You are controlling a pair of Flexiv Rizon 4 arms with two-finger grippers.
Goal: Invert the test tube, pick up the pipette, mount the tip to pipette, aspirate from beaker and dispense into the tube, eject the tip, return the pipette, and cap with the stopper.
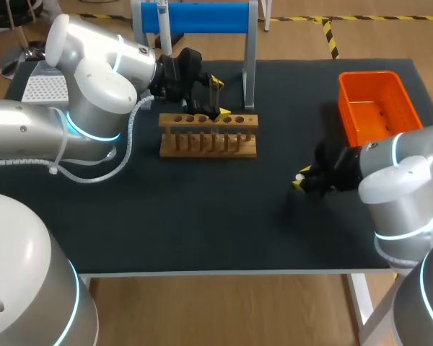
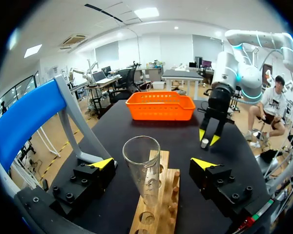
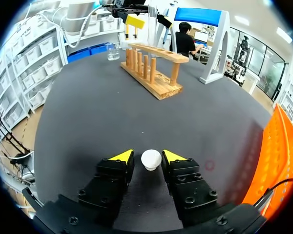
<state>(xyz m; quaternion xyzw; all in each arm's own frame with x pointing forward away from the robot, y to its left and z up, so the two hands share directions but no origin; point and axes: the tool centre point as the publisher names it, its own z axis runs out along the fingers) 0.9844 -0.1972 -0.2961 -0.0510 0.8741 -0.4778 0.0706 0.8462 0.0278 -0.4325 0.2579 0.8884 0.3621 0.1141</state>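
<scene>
Black table (image 1: 202, 231): both arms are over it. The left arm (image 1: 94, 94) comes in from the rear left and the right arm (image 1: 404, 180) from the front right.

Blue stand (image 1: 202, 18): upright at the back edge, with the pipette (image 1: 164, 32) hanging at its left end.

Orange basket (image 1: 368, 78): at the rear right of the table, well apart from the rack.

Wooden rack (image 1: 208, 137): just in front of the stand, with its row of holes facing up.

White tip box (image 1: 43, 88): at the rear left corner, behind the left arm.

Beaker (image 3: 113, 51): on the table beyond the far end of the rack. Its contents cannot be made out.

Test tube (image 2: 142, 165): standing upright in a rack hole, open mouth upward.

Left gripper (image 2: 154, 163): above the rack and pointing more sideways than down. Its fingers are spread wide, one on each side of the tube, and neither touches the glass.

Right gripper (image 3: 147, 156): low over bare table, well clear of the rack and near the basket. Its fingers are drawn close and stand on both sides of the white stopper (image 3: 151, 159), not yet closed on it.

Stopper: sits at the yellow tips, rounded top showing.
</scene>
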